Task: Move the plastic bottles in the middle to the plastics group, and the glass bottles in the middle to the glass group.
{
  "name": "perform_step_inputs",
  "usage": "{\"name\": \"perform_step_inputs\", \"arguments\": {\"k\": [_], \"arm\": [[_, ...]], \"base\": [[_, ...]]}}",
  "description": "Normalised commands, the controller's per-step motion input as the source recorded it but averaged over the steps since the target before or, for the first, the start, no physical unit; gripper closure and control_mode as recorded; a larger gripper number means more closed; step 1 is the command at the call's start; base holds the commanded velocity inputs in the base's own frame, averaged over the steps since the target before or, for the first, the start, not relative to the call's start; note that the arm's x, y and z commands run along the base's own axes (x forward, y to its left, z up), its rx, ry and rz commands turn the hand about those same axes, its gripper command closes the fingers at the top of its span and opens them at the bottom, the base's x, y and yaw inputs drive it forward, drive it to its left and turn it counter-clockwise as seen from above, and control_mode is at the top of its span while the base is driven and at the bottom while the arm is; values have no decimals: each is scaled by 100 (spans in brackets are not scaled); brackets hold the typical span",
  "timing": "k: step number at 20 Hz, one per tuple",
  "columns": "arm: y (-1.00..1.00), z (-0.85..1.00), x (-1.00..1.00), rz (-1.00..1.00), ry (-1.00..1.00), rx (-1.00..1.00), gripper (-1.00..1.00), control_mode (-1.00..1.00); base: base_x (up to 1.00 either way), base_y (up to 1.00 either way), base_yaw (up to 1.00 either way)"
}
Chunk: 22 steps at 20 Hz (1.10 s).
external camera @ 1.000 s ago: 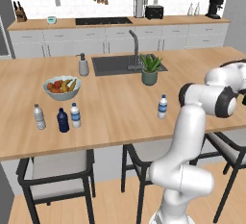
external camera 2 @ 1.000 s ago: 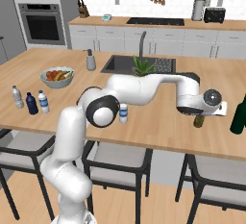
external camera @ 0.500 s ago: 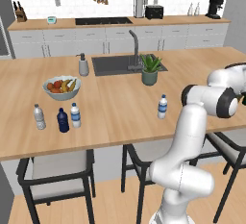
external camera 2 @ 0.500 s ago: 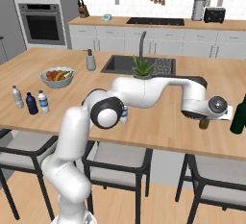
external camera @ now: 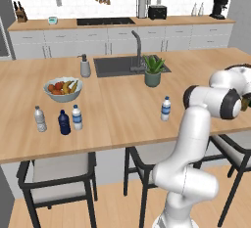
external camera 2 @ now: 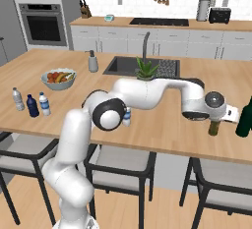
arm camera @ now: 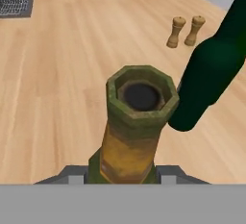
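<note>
My gripper (external camera 2: 215, 120) is shut on the neck of the olive-brown glass bottle (external camera 2: 214, 128), which stands upright at the counter's right end. The hand view looks down on the glass bottle's open mouth (arm camera: 140, 96), with the gripper (arm camera: 123, 174) closed around it. Just to its right is the blackish-green bottle (arm camera: 211, 69) of the glass group (external camera 2: 244, 119); I cannot tell whether they touch. One plastic bottle (external camera: 166, 108) stands mid-counter, partly hidden behind the arm (external camera 2: 127, 117). At the left stand the pale-labelled bottle (external camera: 40, 119), the navy bottle (external camera: 64, 123) and a blue-labelled bottle (external camera: 77, 117).
Two small wooden shakers (arm camera: 185, 31) stand beyond the dark bottle. A fruit bowl (external camera: 62, 89), a soap dispenser (external camera: 85, 66), the sink (external camera: 122, 65) and a potted plant (external camera: 153, 70) sit farther back. Stools (external camera 2: 118, 171) line the counter's near edge.
The arm has carried the olive-brown bottle a little further right, closer to the blackish-green bottle. The other bottles have not moved.
</note>
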Motion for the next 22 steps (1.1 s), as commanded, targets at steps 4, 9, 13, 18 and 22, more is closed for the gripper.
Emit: {"name": "perform_step_inputs", "arguments": {"k": [4, 9, 13, 18, 22], "arm": [[-8, 0, 15, -25, 3, 0, 100, -100], [-17, -5, 0, -4, 1, 1, 100, -100], [-41, -1, 0, 0, 0, 4, 100, -100], [-36, 0, 0, 0, 0, 5, 100, -100], [0, -14, 0, 0, 0, 1, 100, -100]], "base": [[0, 0, 0], [0, 0, 0], [0, 0, 0], [0, 0, 0], [0, 0, 0]]}}
